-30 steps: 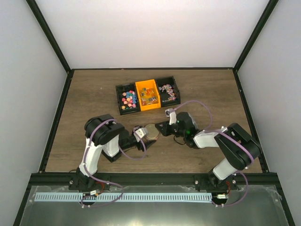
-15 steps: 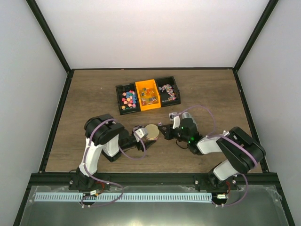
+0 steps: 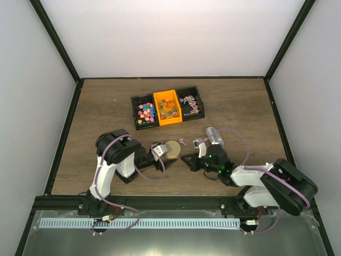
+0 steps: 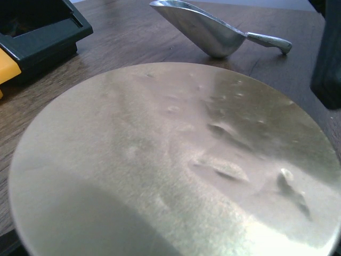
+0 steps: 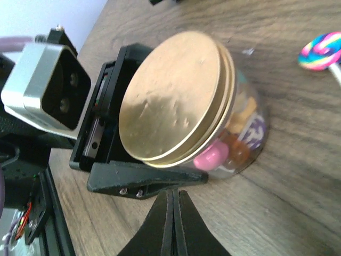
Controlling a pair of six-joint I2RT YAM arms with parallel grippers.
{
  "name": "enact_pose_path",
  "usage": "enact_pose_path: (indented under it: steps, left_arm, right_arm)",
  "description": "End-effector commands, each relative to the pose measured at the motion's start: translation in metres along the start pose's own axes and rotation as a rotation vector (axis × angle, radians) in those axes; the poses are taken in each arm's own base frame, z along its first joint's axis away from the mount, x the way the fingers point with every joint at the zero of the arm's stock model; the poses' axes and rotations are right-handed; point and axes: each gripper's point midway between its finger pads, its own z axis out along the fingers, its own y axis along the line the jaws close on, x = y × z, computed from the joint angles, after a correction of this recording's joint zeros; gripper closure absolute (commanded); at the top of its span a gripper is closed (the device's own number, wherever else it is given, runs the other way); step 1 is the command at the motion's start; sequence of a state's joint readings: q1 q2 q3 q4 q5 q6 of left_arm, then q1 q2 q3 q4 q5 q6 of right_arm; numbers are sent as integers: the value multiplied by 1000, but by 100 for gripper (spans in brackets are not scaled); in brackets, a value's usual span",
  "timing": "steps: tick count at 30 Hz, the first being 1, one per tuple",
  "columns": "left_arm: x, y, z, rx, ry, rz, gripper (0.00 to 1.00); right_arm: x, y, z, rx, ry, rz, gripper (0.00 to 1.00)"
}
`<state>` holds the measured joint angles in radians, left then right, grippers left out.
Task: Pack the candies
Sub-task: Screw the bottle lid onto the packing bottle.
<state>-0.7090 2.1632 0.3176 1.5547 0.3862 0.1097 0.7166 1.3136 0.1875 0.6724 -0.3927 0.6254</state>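
A clear round jar with a cream lid (image 3: 171, 148) stands on the table, with candies (image 5: 234, 144) showing through its wall. My left gripper (image 3: 169, 154) grips it from the left. One of its fingers (image 5: 144, 181) lies along the jar's side; the other is hidden behind it. The lid (image 4: 170, 160) fills the left wrist view. My right gripper (image 3: 186, 160) (image 5: 173, 200) is shut and empty, a short way off the jar on its near right. More candies (image 3: 146, 111) fill the bins at the back. A swirled lollipop (image 3: 183, 141) (image 5: 319, 50) lies on the wood beside the jar.
A row of three bins, black, orange (image 3: 167, 108) and black, stands behind the jar. A metal scoop (image 3: 213, 133) (image 4: 213, 32) lies on the table to the jar's right, behind my right arm. The black frame rail (image 3: 160, 201) runs along the near edge.
My right gripper has drawn back from the lid toward the near edge and closed fully. The scoop and the lollipop now show behind it. The left gripper and jar stay put.
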Motion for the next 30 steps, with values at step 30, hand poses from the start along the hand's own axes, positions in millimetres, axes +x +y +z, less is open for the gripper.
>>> enact_pose_path:
  steps: [30]
  left_arm:
    - [6, -22, -22, 103, -41, -51, 14]
  right_arm:
    - [-47, -16, 49, 14, 8, -39, 94]
